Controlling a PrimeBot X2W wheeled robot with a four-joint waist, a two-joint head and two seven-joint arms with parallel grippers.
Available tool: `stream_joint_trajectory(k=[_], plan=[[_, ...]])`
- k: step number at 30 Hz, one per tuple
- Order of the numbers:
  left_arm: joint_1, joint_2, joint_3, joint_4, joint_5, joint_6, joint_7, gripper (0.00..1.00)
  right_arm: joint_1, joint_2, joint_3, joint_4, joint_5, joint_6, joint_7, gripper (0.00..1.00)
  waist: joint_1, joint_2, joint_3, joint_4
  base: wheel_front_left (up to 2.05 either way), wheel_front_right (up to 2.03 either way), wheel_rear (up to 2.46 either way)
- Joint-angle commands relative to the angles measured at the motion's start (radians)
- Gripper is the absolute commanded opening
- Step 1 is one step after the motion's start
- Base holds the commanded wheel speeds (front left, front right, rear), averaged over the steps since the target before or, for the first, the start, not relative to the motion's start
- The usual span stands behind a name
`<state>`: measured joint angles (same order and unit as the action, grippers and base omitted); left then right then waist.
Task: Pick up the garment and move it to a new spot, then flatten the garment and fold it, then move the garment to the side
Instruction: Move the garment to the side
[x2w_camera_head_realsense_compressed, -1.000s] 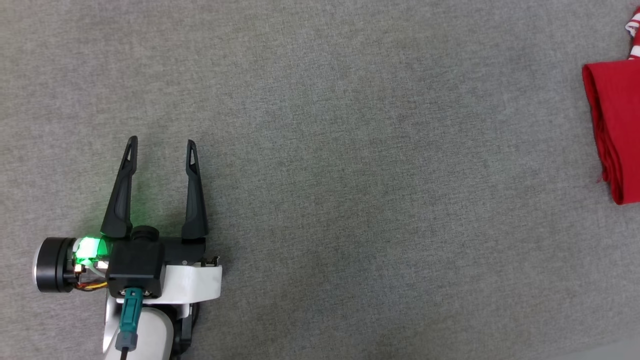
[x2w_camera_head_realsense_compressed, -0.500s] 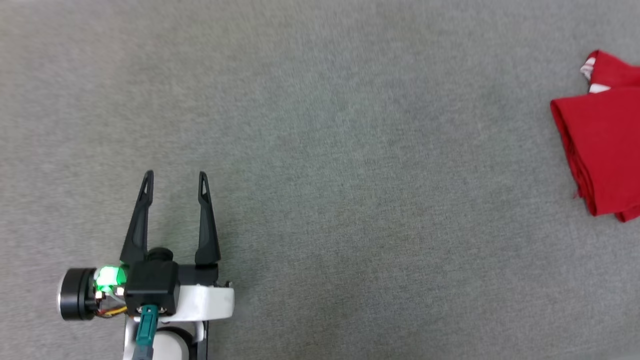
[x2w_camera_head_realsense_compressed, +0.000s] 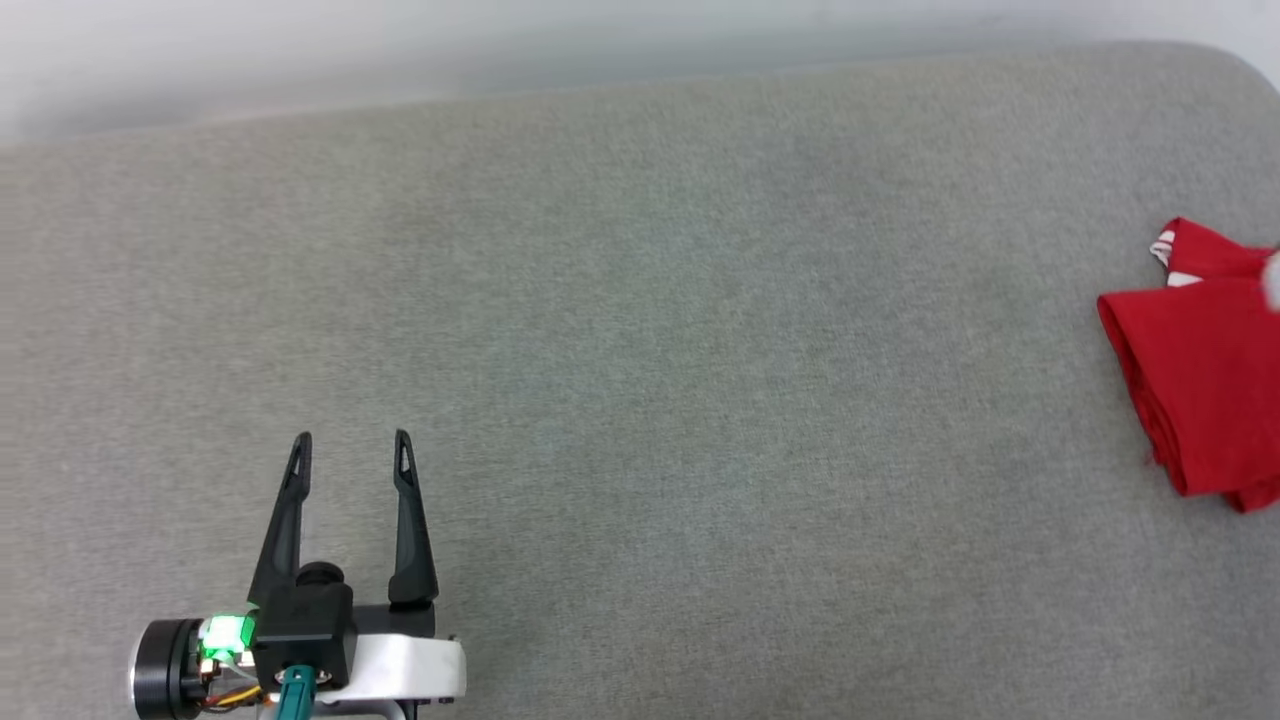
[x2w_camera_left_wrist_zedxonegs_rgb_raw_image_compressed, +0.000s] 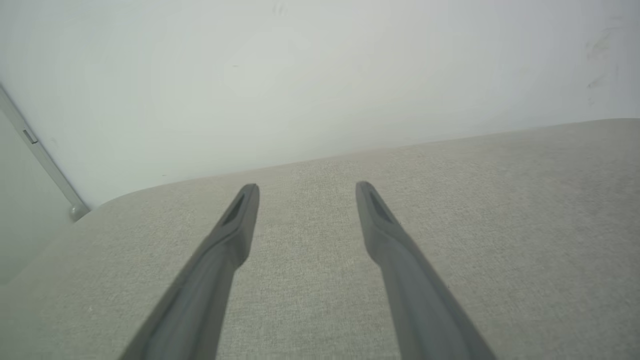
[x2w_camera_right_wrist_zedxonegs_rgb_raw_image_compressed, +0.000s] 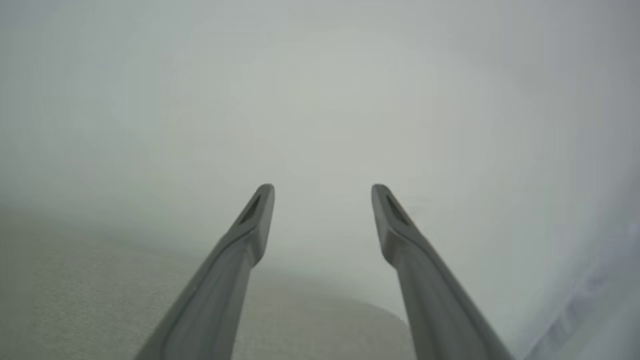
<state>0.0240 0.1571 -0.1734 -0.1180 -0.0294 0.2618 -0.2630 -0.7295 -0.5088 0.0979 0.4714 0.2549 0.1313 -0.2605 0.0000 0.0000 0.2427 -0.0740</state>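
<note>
The garment (x2w_camera_head_realsense_compressed: 1200, 390) lies folded in a red bundle far over to the right of the grey fabric-covered worktop (x2w_camera_head_realsense_compressed: 640, 350), near its rounded far corner, with a scrap of striped trim poking out at the top. The head view cuts part of it off, so I cannot tell how close it sits to the worktop's right edge. The left hand (x2w_camera_head_realsense_compressed: 352, 437) hovers well apart from it on the near left side, fingers spread wide with nothing between them. The right hand (x2w_camera_right_wrist_zedxonegs_rgb_raw_image_compressed: 322, 186) is just as wide and empty, pointing at a pale wall with the worktop's corner below it. To me the job looks about done, and the risk is now in the retreat. A finger could catch the loose layered edge and drag the fold open, or nudge the bundle over the side
</note>
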Motion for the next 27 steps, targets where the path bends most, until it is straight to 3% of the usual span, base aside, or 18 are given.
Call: stream_joint_trajectory(k=[1,8,19,27], plan=[[0.009,-0.002,0.003,0.003,0.001,-0.004,-0.002,1.00,0.024,0.018,-0.008,-0.031,-0.010,-0.001,-0.004,1.00,0.0000,0.0000,-0.025,0.021,0.00,0.00,0.00],[0.041,-0.019,0.017,0.023,-0.003,-0.023,-0.002,1.00,0.242,0.162,-0.001,-0.259,-0.058,-0.001,-0.004,1.00,0.0000,0.0000,-0.085,0.056,0.00,0.00,0.00],[0.104,-0.033,0.039,0.059,0.000,-0.052,-0.002,1.00,0.599,0.334,-0.057,-0.376,-0.067,-0.001,-0.004,1.00,0.0000,0.0000,-0.181,0.090,0.00,0.00,0.00],[0.156,-0.039,0.055,0.076,0.001,-0.075,-0.002,1.00,0.785,0.405,-0.109,-0.454,-0.093,-0.001,-0.004,1.00,0.0000,0.0000,-0.233,0.098,0.00,0.00,0.00]])
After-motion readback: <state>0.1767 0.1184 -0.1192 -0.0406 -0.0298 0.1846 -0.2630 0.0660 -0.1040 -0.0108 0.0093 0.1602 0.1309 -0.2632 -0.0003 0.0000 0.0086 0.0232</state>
